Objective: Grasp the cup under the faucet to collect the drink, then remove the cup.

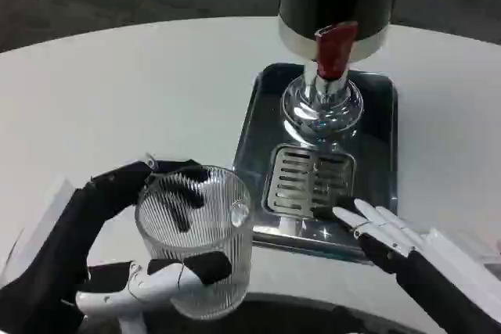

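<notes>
Head view: cup (197,236) gripped in left hand (133,271), fingers wrapped round its ribbed wall, near table edge, well left of tray (258,123) and short of faucet (335,48). Right hand (380,232) holding nothing, fingers out straight, tips in the air before tray's grille (309,181). Carrying step, seemingly; next, cup onto grille beneath faucet.

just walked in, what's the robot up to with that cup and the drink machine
The left hand holds a clear ribbed cup at the near left of the table, off to the side of the dispenser and not under its faucet. The cup looks empty. The right hand is held up with its fingertips in front of the near edge of the metal tray, by the drain grille. The red lever is untouched.
</notes>
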Available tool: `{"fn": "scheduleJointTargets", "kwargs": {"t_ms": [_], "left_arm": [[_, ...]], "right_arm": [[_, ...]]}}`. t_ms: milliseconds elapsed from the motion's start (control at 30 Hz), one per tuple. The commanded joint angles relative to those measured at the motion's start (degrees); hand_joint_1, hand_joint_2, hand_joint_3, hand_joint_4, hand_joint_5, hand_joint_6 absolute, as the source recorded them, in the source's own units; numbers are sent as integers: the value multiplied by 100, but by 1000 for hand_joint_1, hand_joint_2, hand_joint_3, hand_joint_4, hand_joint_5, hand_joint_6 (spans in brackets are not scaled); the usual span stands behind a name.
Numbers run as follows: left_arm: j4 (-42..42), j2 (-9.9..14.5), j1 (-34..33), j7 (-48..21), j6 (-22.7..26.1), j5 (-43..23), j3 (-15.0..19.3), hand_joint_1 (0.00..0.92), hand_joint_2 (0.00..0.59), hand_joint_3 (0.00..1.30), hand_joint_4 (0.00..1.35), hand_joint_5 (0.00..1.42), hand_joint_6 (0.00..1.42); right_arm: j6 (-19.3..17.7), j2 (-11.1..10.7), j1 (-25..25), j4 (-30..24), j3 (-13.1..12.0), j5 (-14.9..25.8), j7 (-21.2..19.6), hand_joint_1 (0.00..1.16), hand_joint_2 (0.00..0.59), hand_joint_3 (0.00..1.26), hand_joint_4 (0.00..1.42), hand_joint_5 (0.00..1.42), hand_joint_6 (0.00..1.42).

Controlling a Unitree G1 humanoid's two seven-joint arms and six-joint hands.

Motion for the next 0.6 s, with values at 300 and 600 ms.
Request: {"fn": "scheduleJointTargets", "kwargs": {"t_ms": [300,600], "left_arm": [[-139,-12,27,48,-168,-106,49,594,97,781,877,873,540],[-102,-17,1,77,-188,-109,86,594,97,781,889,873,540]], "right_arm": [[-28,31,52,-93,40,-6,-54,676,463,93,0,0,0],[-38,45,75,-104,40,-5,-47,676,463,93,0,0,0]]}}
